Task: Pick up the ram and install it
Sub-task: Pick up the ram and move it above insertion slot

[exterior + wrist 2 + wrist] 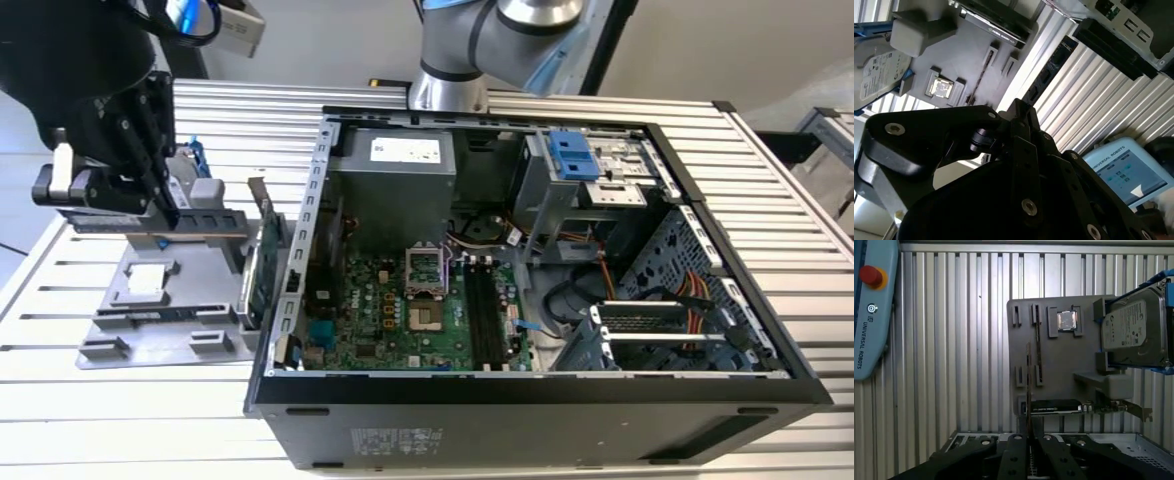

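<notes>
My jaws are clamped on the ram (1028, 382). In the first wrist view it shows edge-on, running straight out from my gripper (1028, 440), so its long axis lies along the gap between my fingers. In the exterior view the ram stands on edge well above the grey tray (160, 300), its long axis running from that view's left to its right; it is free of the tray. The slots (487, 315) lie well off toward that view's right, inside the case (534, 385), and their length runs crosswise to the ram's.
</notes>
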Available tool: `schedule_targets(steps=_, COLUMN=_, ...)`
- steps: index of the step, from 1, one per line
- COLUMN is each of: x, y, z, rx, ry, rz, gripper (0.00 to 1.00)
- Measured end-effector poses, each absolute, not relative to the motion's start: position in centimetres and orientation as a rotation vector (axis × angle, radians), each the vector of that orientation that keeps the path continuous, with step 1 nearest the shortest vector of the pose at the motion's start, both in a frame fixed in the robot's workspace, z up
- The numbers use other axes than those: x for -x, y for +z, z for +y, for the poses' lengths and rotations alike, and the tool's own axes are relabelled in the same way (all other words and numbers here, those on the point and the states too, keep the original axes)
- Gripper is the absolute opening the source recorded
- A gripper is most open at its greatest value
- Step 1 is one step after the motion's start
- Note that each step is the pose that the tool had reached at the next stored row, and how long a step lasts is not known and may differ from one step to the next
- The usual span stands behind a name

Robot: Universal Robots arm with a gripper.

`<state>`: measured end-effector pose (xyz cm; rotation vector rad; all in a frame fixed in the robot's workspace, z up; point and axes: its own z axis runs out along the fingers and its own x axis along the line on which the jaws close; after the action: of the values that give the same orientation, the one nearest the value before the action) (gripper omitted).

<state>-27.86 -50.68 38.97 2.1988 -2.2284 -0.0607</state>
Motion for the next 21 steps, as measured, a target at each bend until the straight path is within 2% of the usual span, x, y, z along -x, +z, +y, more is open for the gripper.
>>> schedule_targets(steps=21, x=25.1, y=39.0, z=-50.7, rx=-2.202, ry=-0.061, rz=-2.225, gripper=0.00)
